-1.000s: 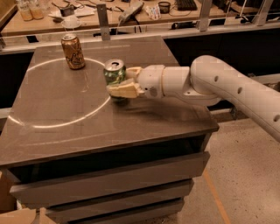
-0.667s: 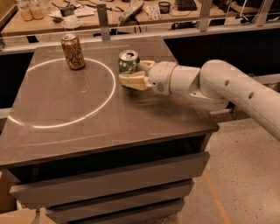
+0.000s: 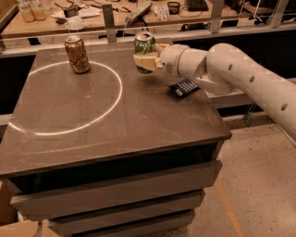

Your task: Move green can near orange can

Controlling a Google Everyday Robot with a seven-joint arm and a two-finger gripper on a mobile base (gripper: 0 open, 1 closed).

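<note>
The green can (image 3: 144, 46) is held upright in my gripper (image 3: 146, 60), lifted a little above the dark table near its far middle. The gripper's pale fingers (image 3: 142, 62) are closed around the can's lower half. The orange can (image 3: 77, 54) stands upright on the table at the far left, inside a ring of light. The green can is well to the right of the orange can, with a clear gap between them. My white arm (image 3: 240, 78) reaches in from the right.
A small dark packet (image 3: 183, 87) lies on the table under the arm, near the right edge. The dark table (image 3: 115, 134) has drawers below its front edge. A railing and a cluttered wooden bench (image 3: 115, 14) run behind the table.
My gripper has carried the green can away from the table's right middle towards the far edge and lifted it slightly. The dark packet has come into sight under the arm.
</note>
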